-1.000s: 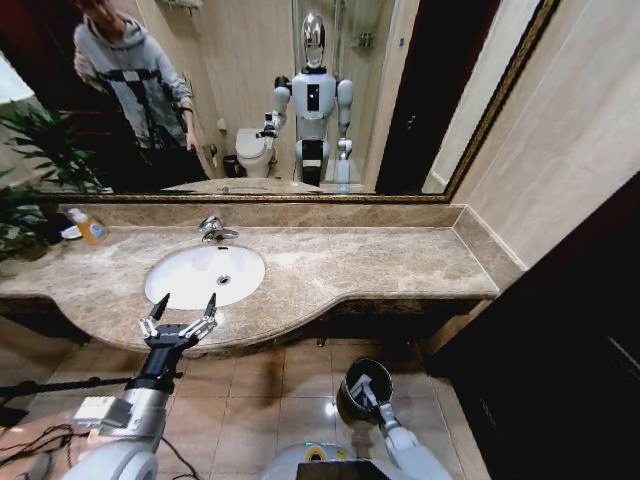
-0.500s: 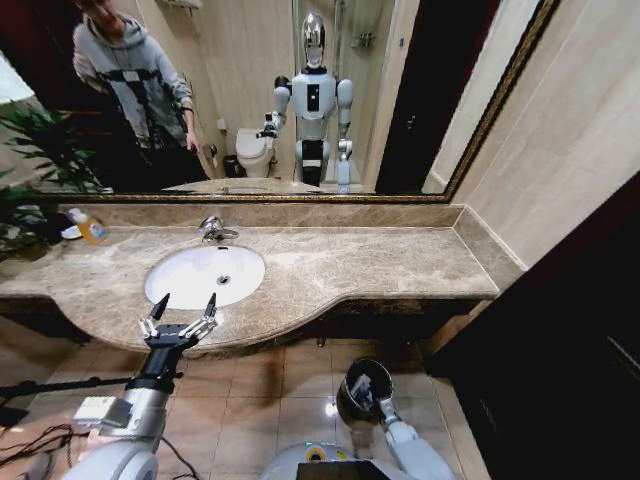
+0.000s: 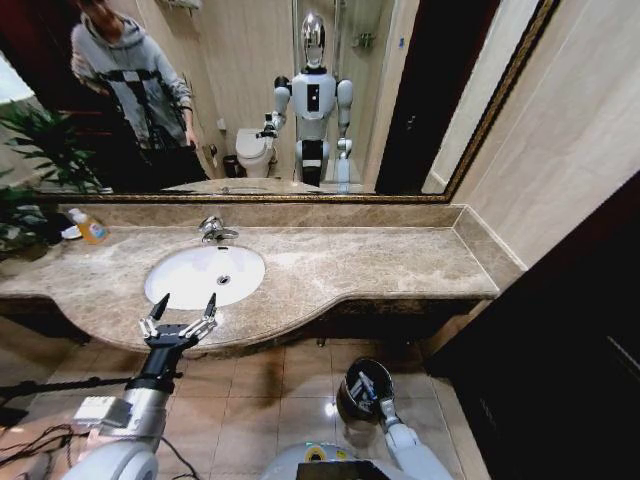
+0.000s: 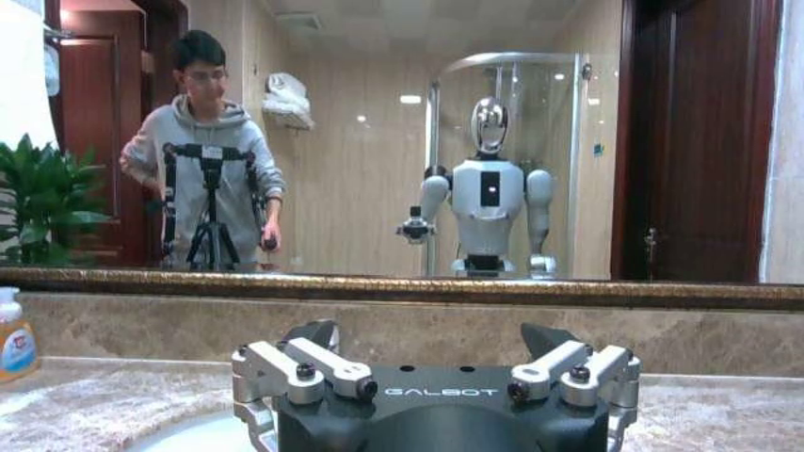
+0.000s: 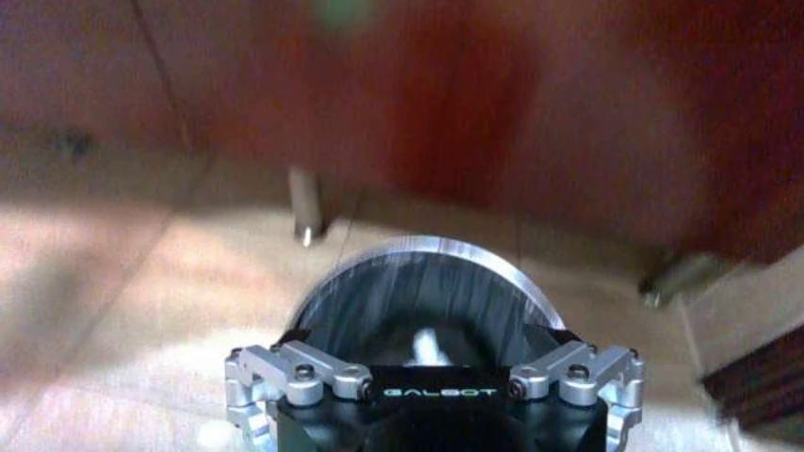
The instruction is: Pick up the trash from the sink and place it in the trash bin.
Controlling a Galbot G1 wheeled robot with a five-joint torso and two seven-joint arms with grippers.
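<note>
The white oval sink [image 3: 190, 285] is set in the brown marble counter, and its basin looks bare around the drain. My left gripper [image 3: 184, 303] hovers open over the counter's front edge just before the basin; the left wrist view shows its spread fingers [image 4: 314, 333] facing the mirror. The dark round trash bin [image 3: 350, 395] stands on the floor tiles below the counter. White trash [image 3: 361, 383] lies inside it. My right gripper [image 3: 374, 398] hangs open at the bin's mouth. In the right wrist view the bin [image 5: 377, 282] sits right under the gripper with a white piece [image 5: 427, 344] in it.
A chrome faucet [image 3: 213, 230] stands behind the basin. A yellow bottle [image 3: 90, 229] and a plant [image 3: 30, 160] are at the counter's far left. The mirror [image 3: 400, 100] shows the robot and a person. A dark cabinet [image 3: 560, 330] stands on the right. Cables [image 3: 40, 440] lie on the floor at left.
The right gripper has shifted slightly at the bin's mouth. The left gripper has not moved.
</note>
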